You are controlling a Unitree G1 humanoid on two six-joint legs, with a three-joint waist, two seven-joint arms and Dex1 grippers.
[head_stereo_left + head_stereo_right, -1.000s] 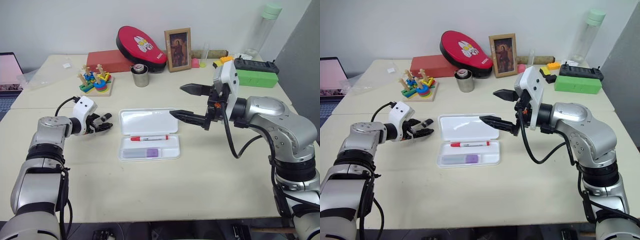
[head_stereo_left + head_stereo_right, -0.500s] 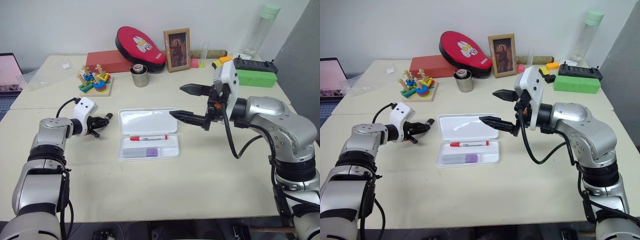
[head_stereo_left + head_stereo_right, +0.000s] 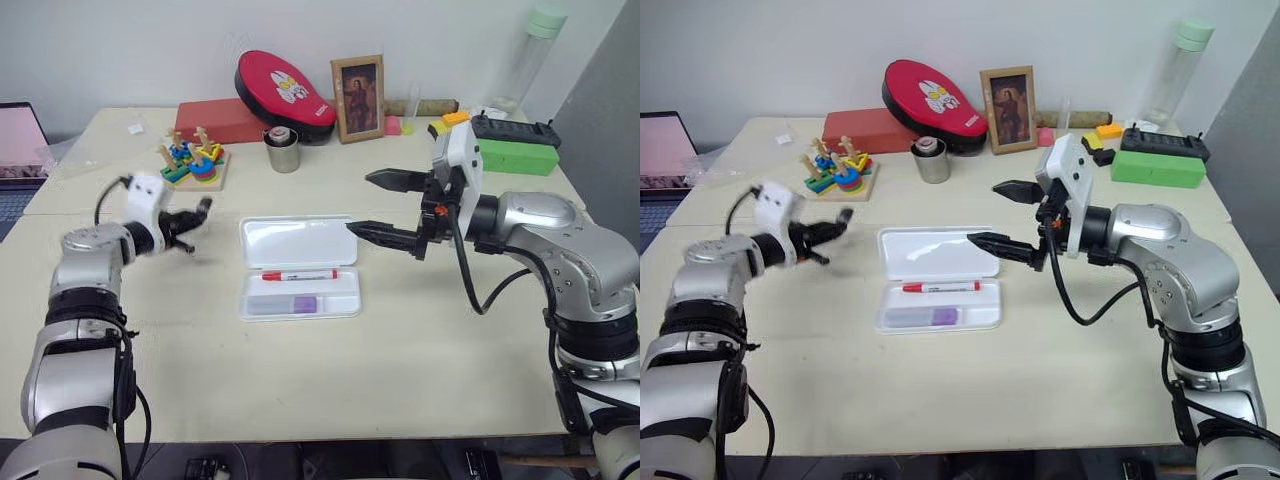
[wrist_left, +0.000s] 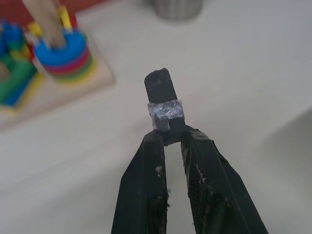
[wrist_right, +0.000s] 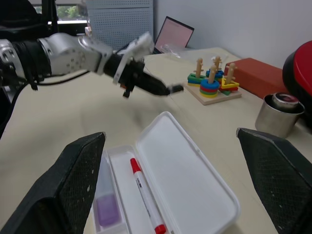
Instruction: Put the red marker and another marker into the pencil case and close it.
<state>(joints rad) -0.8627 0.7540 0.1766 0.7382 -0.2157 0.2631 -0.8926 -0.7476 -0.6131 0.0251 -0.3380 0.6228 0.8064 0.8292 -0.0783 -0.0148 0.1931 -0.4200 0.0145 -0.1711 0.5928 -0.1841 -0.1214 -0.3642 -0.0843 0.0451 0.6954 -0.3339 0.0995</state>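
The white pencil case (image 3: 295, 240) lies open mid-table, lid folded back. In its tray rest the red marker (image 3: 298, 274) and, nearer me, the lilac marker (image 3: 298, 303). Left of the case, my left gripper (image 3: 195, 212) is raised off the table. In the left wrist view it (image 4: 169, 136) is shut on a small black piece (image 4: 161, 87) with a silver band. My right gripper (image 3: 359, 203) hovers at the case's right end above the lid, wide open and empty. The right wrist view looks down on the red marker (image 5: 145, 195) and lid (image 5: 185, 170).
A ring-stacking toy (image 3: 190, 160) stands behind the left gripper, with a steel cup (image 3: 282, 150) to its right. Along the back are a red box (image 3: 215, 120), a red oval case (image 3: 283, 88), a picture frame (image 3: 358, 98) and a green box (image 3: 515, 155).
My left gripper closed on the small black piece at the table surface, then rose and tilted up with it. The right gripper and the case stayed put.
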